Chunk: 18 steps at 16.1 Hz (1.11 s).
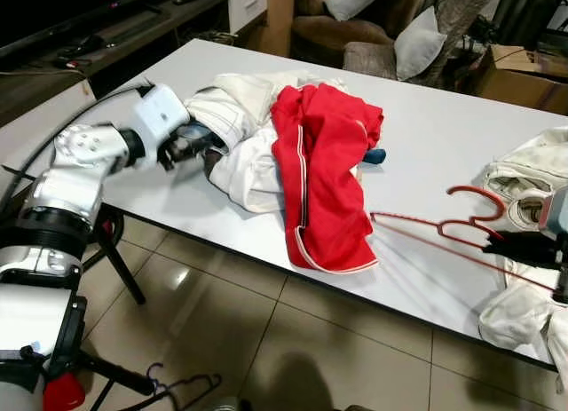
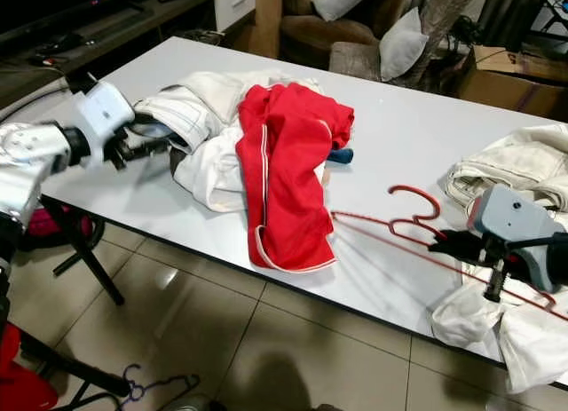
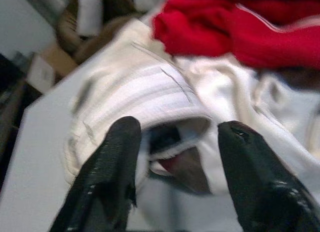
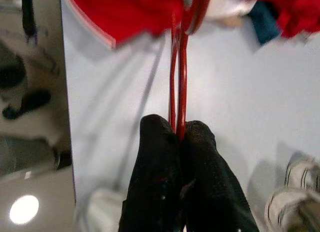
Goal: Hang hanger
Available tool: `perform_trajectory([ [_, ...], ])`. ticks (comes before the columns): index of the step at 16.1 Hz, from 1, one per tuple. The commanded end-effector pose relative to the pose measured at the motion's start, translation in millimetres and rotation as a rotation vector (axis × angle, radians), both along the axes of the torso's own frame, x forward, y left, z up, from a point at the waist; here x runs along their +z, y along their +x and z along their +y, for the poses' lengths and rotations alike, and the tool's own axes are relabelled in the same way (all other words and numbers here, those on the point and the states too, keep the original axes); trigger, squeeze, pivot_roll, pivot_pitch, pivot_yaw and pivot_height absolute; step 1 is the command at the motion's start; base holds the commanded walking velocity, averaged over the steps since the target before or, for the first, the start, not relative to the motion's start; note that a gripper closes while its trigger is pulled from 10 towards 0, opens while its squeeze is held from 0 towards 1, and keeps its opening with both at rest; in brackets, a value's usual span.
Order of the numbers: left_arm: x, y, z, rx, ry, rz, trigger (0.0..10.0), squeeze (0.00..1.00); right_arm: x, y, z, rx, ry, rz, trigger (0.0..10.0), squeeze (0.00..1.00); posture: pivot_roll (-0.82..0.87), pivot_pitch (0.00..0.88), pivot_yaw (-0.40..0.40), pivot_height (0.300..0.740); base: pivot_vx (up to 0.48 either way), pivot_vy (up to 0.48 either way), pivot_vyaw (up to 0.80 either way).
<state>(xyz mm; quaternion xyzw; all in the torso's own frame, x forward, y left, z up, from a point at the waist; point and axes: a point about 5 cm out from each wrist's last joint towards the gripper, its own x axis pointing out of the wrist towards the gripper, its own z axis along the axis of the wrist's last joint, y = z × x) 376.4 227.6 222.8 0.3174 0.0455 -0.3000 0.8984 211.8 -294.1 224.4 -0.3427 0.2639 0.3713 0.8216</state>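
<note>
Right pincer (image 4: 179,134): two matte black fingers pressed together, pinching red hanger (image 1: 453,226) wire right between the pads. Hanger is thin red wire, curved hook end up top, long straight legs running across the smooth white counter (image 1: 444,136) toward the red garment (image 1: 324,176). Hanger lies at the counter's right part, near its front edge, between red garment and a crumpled cream cloth pile (image 2: 519,167) at far right. Right wrist housing grey, sits low over the counter edge, arm coming in from the right.

Left arm silver, elbow bent, forearm reaching forward over the counter's left corner. Left pincer (image 3: 177,142) spread, fingers either side of a ribbed cream waistband or cuff on the white garment (image 1: 240,140); can't tell if they touch it. White garment bunched, soft folds, dark stitch lines. Red garment draped over it, white piping along the seam and hem, hem hanging to the counter's front edge. Small blue item (image 1: 374,156) just beside the red cloth.

Glossy beige tile floor (image 1: 266,340) below.
</note>
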Motion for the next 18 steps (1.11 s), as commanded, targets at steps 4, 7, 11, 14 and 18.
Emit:
perform_trajectory([
  [4,26.9,-6.0,-10.9,-0.025,-0.222,-0.173,10.0,1.0,44.5,21.1,-16.3,-0.123,-0.229,-0.277,10.0,0.0,-0.14,0.0,-0.006,0.74,0.0,0.0,0.0],
  [7,22.2,-10.3,-36.2,-0.074,-0.449,-0.149,10.0,1.0,52.1,12.5,12.5,0.018,0.044,-0.286,10.0,0.0,-0.15,0.0,-0.002,0.74,0.0,0.0,0.0],
  [11,15.1,-12.9,-60.6,-0.106,-0.561,-0.112,10.0,0.0,48.6,10.3,20.1,0.02,0.19,-0.256,10.0,0.0,-0.16,0.0,0.012,0.74,0.0,0.0,0.0],
  [14,10.9,-20.1,-86.2,-0.198,-0.557,-0.072,10.0,0.0,18.1,0.5,30.7,0.061,0.139,-0.102,10.0,0.0,-0.17,0.0,0.015,0.74,0.0,0.0,0.0],
  [18,-13.9,-16.9,-113.7,-0.202,-0.353,-0.034,10.0,0.0,23.2,3.8,-5.4,-0.047,-0.272,-0.103,10.0,0.0,-0.18,0.0,0.011,0.74,0.0,0.0,0.0],
])
